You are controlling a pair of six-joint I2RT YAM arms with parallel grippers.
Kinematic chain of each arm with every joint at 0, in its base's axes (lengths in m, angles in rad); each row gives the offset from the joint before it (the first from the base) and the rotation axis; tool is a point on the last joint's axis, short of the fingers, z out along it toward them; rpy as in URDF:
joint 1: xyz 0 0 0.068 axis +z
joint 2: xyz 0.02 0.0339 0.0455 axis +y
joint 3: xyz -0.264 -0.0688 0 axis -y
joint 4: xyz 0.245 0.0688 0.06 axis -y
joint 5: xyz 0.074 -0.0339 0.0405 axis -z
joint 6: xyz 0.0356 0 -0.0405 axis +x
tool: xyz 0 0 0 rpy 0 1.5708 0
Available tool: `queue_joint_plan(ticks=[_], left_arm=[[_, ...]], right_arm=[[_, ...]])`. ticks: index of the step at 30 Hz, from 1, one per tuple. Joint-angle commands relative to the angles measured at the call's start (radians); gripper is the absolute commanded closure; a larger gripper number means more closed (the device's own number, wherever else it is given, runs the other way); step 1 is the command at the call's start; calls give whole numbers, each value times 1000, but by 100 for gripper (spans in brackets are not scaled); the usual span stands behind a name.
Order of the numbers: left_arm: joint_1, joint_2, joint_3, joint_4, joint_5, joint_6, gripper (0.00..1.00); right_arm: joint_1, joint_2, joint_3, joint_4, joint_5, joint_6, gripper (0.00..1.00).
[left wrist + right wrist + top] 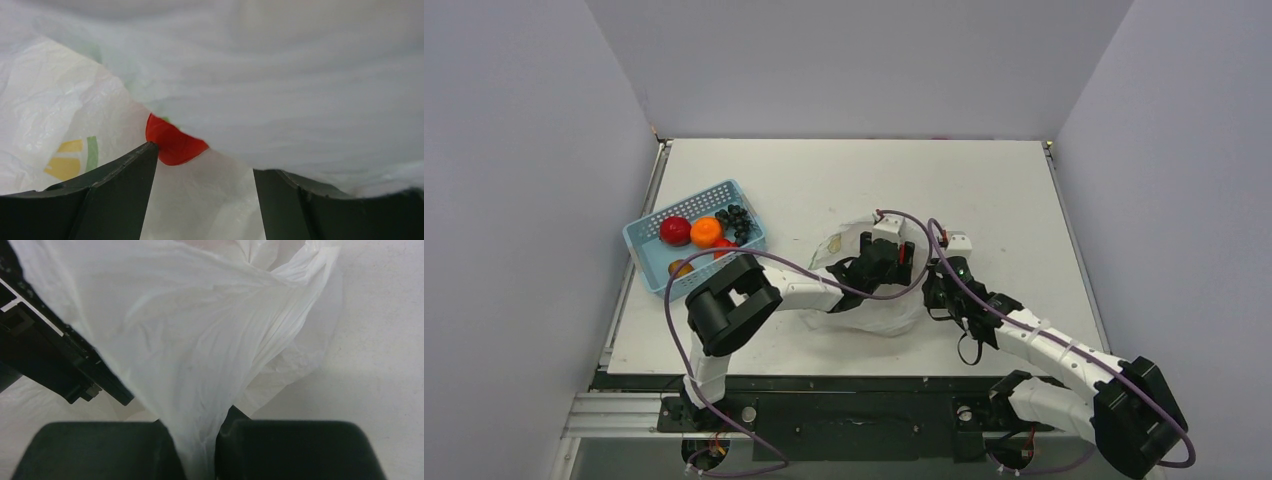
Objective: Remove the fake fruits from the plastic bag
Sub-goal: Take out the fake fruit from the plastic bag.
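Left claw [204, 159] agape, red fruit [172, 146] at one fingertip [142, 160] inside plastic bag [300, 75]

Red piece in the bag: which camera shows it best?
Left wrist: the red piece shows under a fold of the plastic bag, ahead of the open left pincer. Top external hides it inside the bag; right wrist shows only film clamped in the right pincer.

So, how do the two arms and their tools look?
The left arm and right arm have white links and bulky black joint housings, with a purple cable looping along each. The left tool and right tool have broad, matt black fingers.
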Motion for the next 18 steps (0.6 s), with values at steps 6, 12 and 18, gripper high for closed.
queue_joint_plan(ticks=[6,12,18], left_arm=[[-17,-19,10,93,-104,160,33],[-20,-13,-42,267,-119,298,33],[-11,60,-42,399,-48,406,30]], right_arm=[[-27,-33,-19,66,-71,-5,100],[-36,-36,-16,65,-114,13,100],[-38,-50,-18,65,-139,24,100]])
